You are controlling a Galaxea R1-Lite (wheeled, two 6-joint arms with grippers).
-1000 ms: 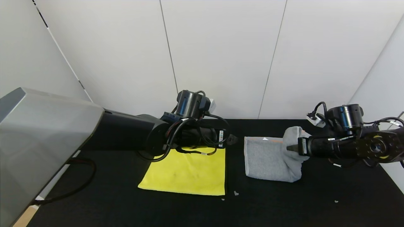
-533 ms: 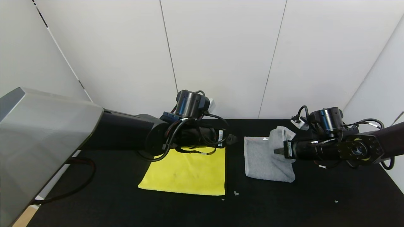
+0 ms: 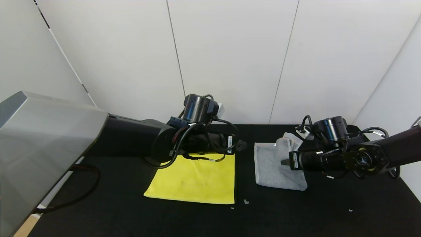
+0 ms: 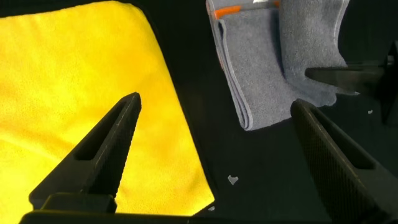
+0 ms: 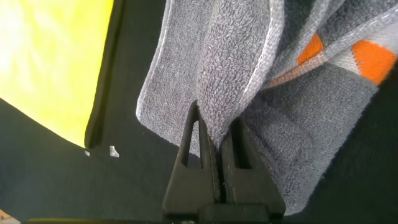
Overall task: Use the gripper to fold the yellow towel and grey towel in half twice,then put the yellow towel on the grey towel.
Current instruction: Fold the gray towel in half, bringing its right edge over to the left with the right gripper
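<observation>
The yellow towel [image 3: 197, 179] lies flat on the black table, left of centre; it also shows in the left wrist view [image 4: 74, 112] and the right wrist view [image 5: 50, 56]. The grey towel [image 3: 273, 166] lies folded right of it, with orange shapes [image 5: 367, 56] at one end. My right gripper [image 3: 283, 162] is shut on a raised fold of the grey towel [image 5: 236, 81] and holds it over the lower layers. My left gripper [image 3: 243, 145] is open and empty, hovering by the yellow towel's far right corner; its fingers [image 4: 106, 149] stand wide apart.
The black table [image 3: 210, 217] ends at white wall panels behind. Small white scraps [image 3: 245, 201] lie near the yellow towel's front right corner, and another [image 3: 350, 210] at the front right. A dark cable [image 3: 82, 194] loops at the left.
My right gripper has carried the held grey fold leftward over the towel, and the lifted part has become narrower. The left arm and yellow towel have not moved.
</observation>
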